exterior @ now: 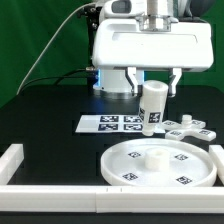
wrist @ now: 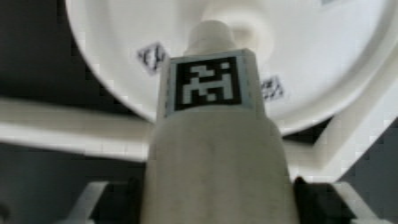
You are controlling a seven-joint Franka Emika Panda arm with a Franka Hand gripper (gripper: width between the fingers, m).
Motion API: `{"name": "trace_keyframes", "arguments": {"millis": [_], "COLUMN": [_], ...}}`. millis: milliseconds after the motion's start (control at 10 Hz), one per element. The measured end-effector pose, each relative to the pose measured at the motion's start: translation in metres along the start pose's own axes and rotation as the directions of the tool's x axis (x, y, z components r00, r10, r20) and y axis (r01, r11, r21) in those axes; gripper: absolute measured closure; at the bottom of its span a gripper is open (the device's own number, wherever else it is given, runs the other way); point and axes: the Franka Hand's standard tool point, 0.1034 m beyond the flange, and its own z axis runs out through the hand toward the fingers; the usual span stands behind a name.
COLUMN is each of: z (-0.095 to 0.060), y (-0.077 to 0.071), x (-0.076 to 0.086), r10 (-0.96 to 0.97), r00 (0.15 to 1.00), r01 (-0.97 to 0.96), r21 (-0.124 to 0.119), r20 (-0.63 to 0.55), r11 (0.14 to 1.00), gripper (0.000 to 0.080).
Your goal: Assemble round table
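While your gripper (exterior: pixel 154 86) clamps the leg (exterior: pixel 153 106) upright, you hold it at the disc's (exterior: pixel 125 168) twelve o'clock — seemingly staged for its socket (exterior: pixel 160 154).

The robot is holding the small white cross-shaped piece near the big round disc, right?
No. The end effector holds the short thick white cylinder leg near the large round white disc; the small white cross-shaped foot lies on the table, as the exterior view shows.
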Motion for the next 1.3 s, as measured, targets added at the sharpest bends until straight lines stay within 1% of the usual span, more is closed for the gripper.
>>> {"name": "trace_keyframes", "arguments": {"millis": [100,200,300,400,500,700,1200,1300], "z": [-0.001,0.003,0.006,0.007,0.008,0.013,0.022,0.023], "y": [0.008,0.009,0.008,0.005,-0.004,-0.020,-0.023,-0.023], "x": [-0.001,-0.008,-0.012,-0.012,-0.012,-0.004,-0.016,-0.016], "r10": [-0.006,-0.006,-0.005,-0.003,-0.002,0.013,0.001,0.001], "r00": [0.997,0.998,0.999,0.999,1.000,0.999,1.000,1.000], "r01": [0.004,0.004,0.004,0.002,0.002,-0.013,-0.001,0.000], "r21": [-0.032,-0.035,-0.029,-0.023,-0.006,0.005,0.008,0.007], "r20": [-0.072,-0.063,-0.041,-0.034,-0.018,-0.051,-0.024,-0.026], "r11": [0.999,0.999,1.000,1.000,1.000,1.000,1.000,1.000], "gripper": [0.0394,0.0394,0.0394,0.0394,0.0394,0.0394,0.0394,0.0394]}}
